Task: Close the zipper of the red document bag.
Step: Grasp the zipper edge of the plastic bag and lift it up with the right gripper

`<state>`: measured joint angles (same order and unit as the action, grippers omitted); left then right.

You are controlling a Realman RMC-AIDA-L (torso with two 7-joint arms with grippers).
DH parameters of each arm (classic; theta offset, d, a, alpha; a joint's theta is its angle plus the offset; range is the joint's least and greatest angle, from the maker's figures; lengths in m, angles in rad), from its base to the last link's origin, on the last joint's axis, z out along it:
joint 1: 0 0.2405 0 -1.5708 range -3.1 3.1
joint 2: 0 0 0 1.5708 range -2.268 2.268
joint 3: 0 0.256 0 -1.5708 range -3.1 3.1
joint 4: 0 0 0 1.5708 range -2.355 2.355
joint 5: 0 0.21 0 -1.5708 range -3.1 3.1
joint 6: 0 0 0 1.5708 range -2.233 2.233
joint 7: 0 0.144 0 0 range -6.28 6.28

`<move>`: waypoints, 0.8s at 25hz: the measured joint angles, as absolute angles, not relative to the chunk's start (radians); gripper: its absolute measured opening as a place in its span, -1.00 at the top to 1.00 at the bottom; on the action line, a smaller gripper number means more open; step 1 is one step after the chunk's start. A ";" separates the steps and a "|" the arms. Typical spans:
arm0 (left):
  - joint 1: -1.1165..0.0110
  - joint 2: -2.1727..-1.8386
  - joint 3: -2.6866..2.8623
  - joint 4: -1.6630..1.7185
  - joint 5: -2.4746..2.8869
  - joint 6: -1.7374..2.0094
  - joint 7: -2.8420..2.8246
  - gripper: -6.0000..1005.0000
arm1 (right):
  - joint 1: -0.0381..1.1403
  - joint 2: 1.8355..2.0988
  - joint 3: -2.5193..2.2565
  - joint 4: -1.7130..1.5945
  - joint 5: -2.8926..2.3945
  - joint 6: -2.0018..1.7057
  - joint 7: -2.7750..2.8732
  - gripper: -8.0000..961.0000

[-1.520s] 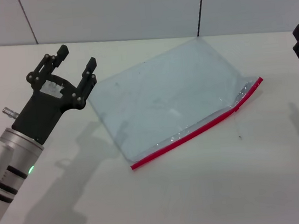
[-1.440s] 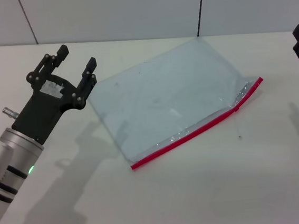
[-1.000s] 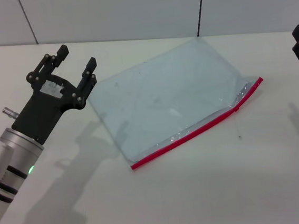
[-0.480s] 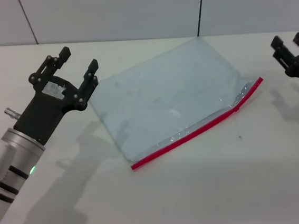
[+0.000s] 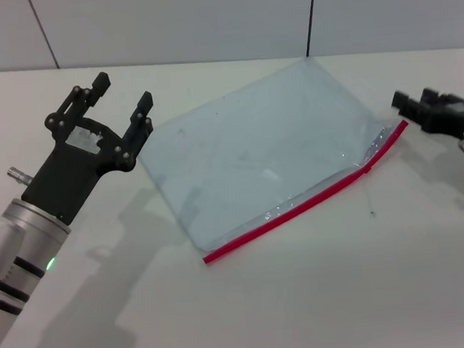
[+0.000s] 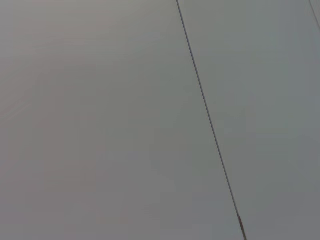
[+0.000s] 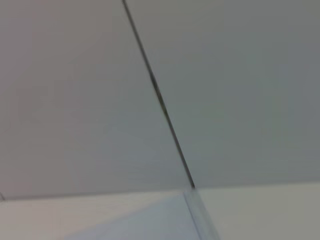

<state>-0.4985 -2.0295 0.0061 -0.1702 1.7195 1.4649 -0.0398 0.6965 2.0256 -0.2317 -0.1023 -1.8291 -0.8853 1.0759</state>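
I see the bag [image 5: 259, 159] lying flat on the worktop [image 5: 326, 296], its zipper [image 5: 305, 204] along the near long edge. My left claw [image 5: 120, 104] hovers just off the bag's left corner, fingers spread, holding nothing. My right claw [image 5: 411, 107] sits close beside the zipper's right end; I cannot tell how far it is open.

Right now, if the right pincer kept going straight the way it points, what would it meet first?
The right pincer points toward the robot's left, at the raised end of the zipper on the red document bag. It would probably meet that corner first, though its height above the table is unclear.
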 joint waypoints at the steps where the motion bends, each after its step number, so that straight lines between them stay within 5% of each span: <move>1: -0.499 -2.029 0.006 -0.170 1.720 1.465 -0.040 -0.21 | 0.703 2.025 -0.241 -0.106 -1.845 -0.868 1.100 -0.29; 20: -0.502 -2.029 0.006 -0.174 1.718 1.465 -0.040 -0.20 | 0.760 2.025 -0.314 -0.103 -2.022 -0.764 1.311 -0.30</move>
